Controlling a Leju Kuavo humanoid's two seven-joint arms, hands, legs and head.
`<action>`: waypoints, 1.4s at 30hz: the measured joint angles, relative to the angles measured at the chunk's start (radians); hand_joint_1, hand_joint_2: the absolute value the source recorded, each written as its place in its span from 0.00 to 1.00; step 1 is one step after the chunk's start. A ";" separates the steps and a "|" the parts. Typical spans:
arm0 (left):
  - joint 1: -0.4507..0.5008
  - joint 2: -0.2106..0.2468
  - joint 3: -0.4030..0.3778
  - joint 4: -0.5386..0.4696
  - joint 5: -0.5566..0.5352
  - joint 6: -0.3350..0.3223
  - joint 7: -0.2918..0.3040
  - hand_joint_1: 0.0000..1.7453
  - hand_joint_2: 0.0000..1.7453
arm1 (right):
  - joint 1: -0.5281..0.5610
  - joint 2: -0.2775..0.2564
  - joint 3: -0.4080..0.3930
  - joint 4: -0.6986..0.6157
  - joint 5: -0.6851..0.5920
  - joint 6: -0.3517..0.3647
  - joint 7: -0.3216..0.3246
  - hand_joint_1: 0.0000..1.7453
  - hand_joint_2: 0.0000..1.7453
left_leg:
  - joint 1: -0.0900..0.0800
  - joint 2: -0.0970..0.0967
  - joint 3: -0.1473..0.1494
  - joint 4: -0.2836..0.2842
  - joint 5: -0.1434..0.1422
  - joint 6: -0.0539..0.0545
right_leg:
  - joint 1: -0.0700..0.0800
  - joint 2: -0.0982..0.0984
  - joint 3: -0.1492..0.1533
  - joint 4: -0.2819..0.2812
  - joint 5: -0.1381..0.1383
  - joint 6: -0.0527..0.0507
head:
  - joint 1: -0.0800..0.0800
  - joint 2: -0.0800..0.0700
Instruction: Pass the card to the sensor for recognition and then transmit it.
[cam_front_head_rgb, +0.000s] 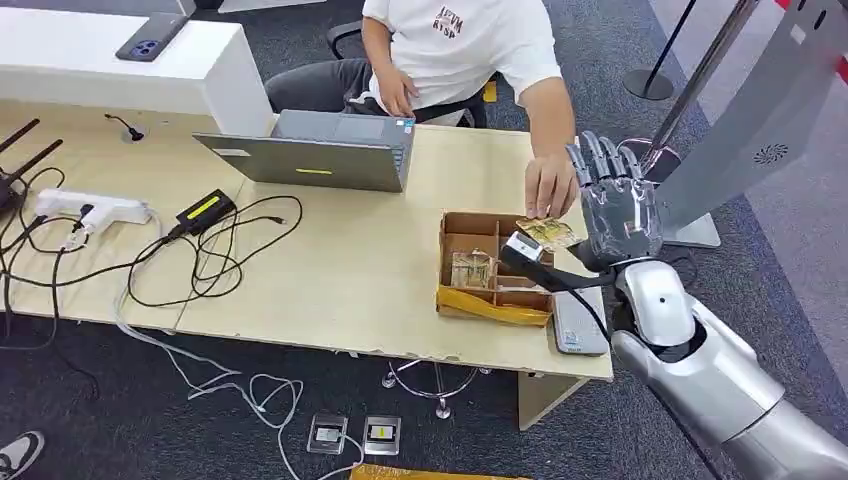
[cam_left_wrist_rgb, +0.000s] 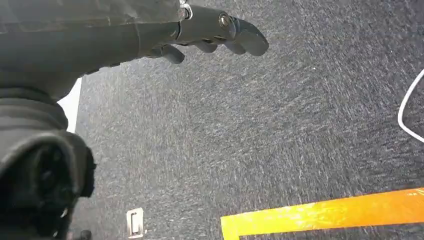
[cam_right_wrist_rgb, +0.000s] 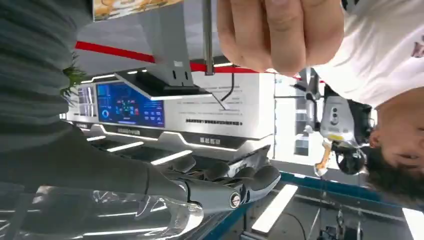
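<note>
Dark grey carpet (cam_front_head_rgb: 90, 400) surrounds a pale wooden desk (cam_front_head_rgb: 330, 280). Far left on the desk: tangled black cables (cam_front_head_rgb: 215, 250), a white power strip (cam_front_head_rgb: 95, 208) and a black adapter (cam_front_head_rgb: 205, 210) with a yellow label. Centre far side: an open grey laptop (cam_front_head_rgb: 320, 152). A person in a white shirt (cam_front_head_rgb: 470, 40) sits behind the desk.

Right part of the desk: a brown compartmented cardboard box (cam_front_head_rgb: 495, 268) near the front edge, with a flat grey device (cam_front_head_rgb: 578, 325) just beside it on the right.

Left hand (cam_left_wrist_rgb: 210, 35), in its wrist view: over bare carpet and an orange floor stripe (cam_left_wrist_rgb: 325, 215); fingers extended with a slight curl, apart, holding nothing, touching nothing.

Card (cam_front_head_rgb: 546, 233): gold-patterned, above the far right corner of the box. The person's hand (cam_front_head_rgb: 550, 185) reaches down with its fingertips at the card's far edge, and the card's right edge meets the robot's palm side. The person holds it, not the robot.

Right hand (cam_front_head_rgb: 615, 205): raised upright above the desk's right edge, forearm rising from lower right, back of the hand toward the head camera. Fingers (cam_front_head_rgb: 600, 160) straight, pointing up, side by side. Right wrist view shows its fingers (cam_right_wrist_rgb: 235, 180) stretched out with nothing closed in them, and the person's hand (cam_right_wrist_rgb: 280, 32) close by.
</note>
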 joint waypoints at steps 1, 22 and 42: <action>0.000 0.000 -0.002 0.000 0.000 0.000 0.000 0.00 0.00 | -0.006 0.000 0.000 0.014 -0.001 -0.002 -0.002 0.00 1.00 | 0.000 0.000 0.000 0.000 0.000 0.000 | 0.000 0.000 0.000 0.000 0.000 0.000 | 0.000 0.000; -0.010 0.001 -0.050 -0.008 0.010 -0.004 0.000 0.00 0.00 | -0.021 0.002 0.000 0.112 -0.035 -0.053 -0.013 1.00 1.00 | 0.000 0.000 0.000 0.000 0.000 0.000 | 0.000 0.000 0.000 0.000 0.000 0.000 | 0.000 0.000; -0.010 0.000 -0.058 -0.008 0.056 0.003 -0.006 0.00 0.00 | -0.015 0.019 0.015 0.126 -0.077 -0.062 -0.048 1.00 1.00 | 0.000 0.000 0.000 0.000 0.000 0.000 | 0.000 0.000 0.000 0.000 0.000 0.000 | 0.000 0.000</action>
